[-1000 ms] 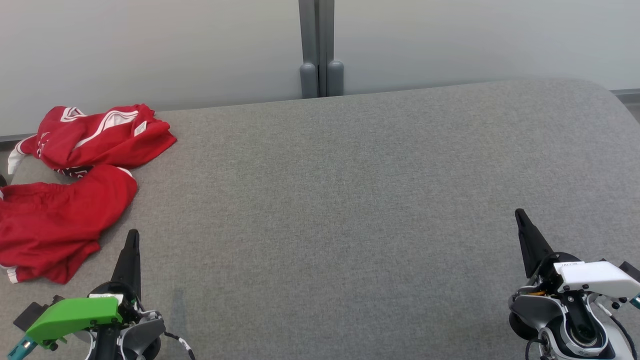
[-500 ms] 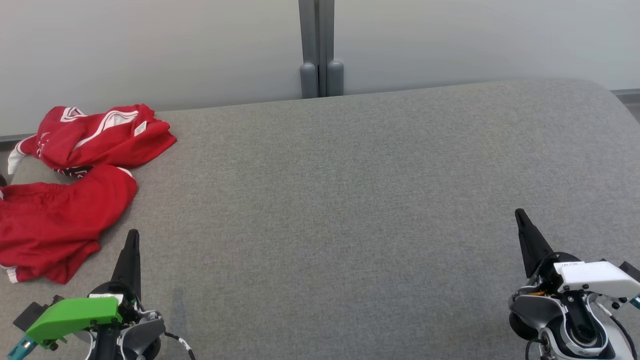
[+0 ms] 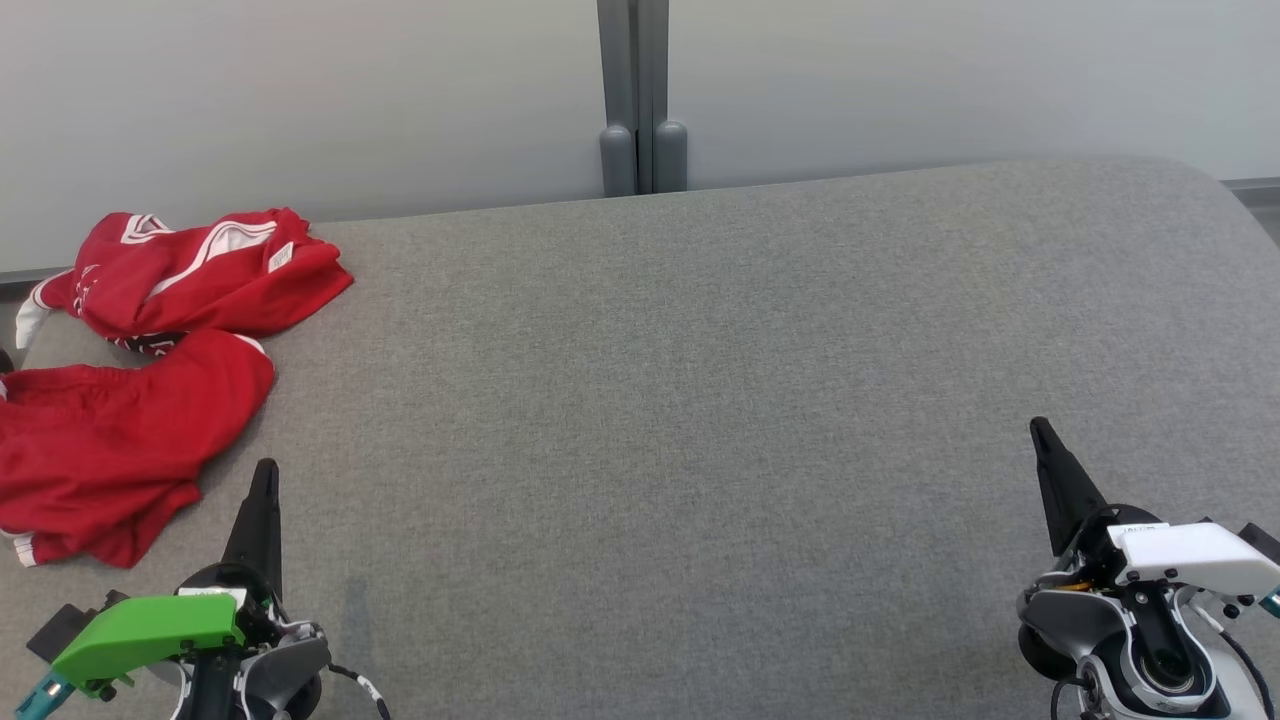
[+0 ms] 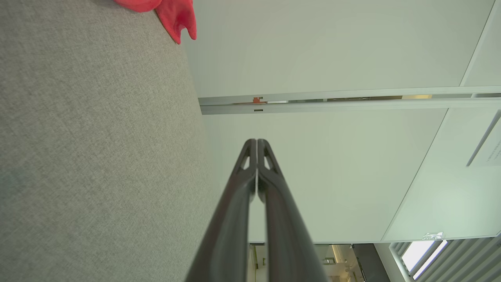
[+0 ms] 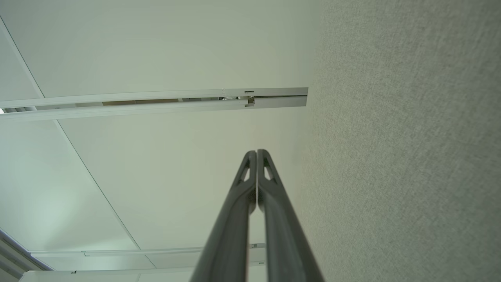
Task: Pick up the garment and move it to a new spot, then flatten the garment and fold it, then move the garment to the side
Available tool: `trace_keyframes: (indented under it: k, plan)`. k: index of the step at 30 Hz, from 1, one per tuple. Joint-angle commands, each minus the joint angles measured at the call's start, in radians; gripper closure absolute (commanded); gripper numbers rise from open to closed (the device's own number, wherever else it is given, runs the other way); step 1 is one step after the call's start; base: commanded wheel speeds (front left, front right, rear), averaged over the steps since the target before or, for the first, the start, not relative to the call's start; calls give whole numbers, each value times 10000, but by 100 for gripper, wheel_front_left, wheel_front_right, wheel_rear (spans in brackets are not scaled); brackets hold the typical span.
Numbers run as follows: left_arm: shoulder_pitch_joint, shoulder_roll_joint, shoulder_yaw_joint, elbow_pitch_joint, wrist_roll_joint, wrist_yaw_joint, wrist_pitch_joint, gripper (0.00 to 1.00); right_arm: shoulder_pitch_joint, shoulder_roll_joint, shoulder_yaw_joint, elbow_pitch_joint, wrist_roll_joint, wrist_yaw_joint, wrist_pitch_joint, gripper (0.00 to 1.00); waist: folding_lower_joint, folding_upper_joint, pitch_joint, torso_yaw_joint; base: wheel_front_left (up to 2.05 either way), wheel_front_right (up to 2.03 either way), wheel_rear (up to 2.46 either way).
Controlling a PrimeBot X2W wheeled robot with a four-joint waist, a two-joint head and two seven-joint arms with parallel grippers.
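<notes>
A crumpled red garment with white trim (image 3: 190,270) lies at the far left of the grey fabric surface (image 3: 700,400), and a second red piece (image 3: 110,440) sits just in front of it. A red corner of cloth (image 4: 176,15) shows at the top of the left wrist view. My left gripper (image 3: 264,470) rests at the lower left, shut and empty, its tips (image 4: 256,141) pressed together, just right of the nearer red piece. My right gripper (image 3: 1040,428) sits at the lower right, far from the cloth, also shut with nothing in it (image 5: 256,152).
A pale wall with a grey vertical post (image 3: 640,100) stands behind the surface's far edge. The surface's right far corner (image 3: 1200,180) is rounded. Its left edge runs under the red cloth.
</notes>
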Motion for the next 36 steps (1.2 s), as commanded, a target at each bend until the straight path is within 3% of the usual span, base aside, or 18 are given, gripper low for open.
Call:
trace_keyframes:
  k: [1, 9, 10, 26, 36]
  plan:
    - [-111, 61, 9, -13, -36, -59, 20, 100, 81, -38, -6, -50, 70, 4, 26, 100, 0, 0, 0, 0, 0, 0, 0]
    - [-111, 62, 9, -13, -36, -59, 19, 100, 81, -38, -6, -50, 70, 4, 26, 100, 0, 0, 0, 0, 0, 0, 0]
    - [0, 0, 0, 0, 0, -2, -2, 0, 0, 0, 2, 0, 0, 0, 0, 0, 0, 0, 0, 0, 0, 0, 0]
    - [438, -58, -363, -77, 531, 14, -594, 0, 330, 65, 306, 188, -492, -1, -593, 0, 0, 0, 6, 0, 0, 0, 0]
    - [458, -42, -559, -615, 1936, 247, -1035, 0, 297, 49, 436, -86, -2101, -1, -1034, 0, 0, 0, 11, -7, 0, 0, 0]
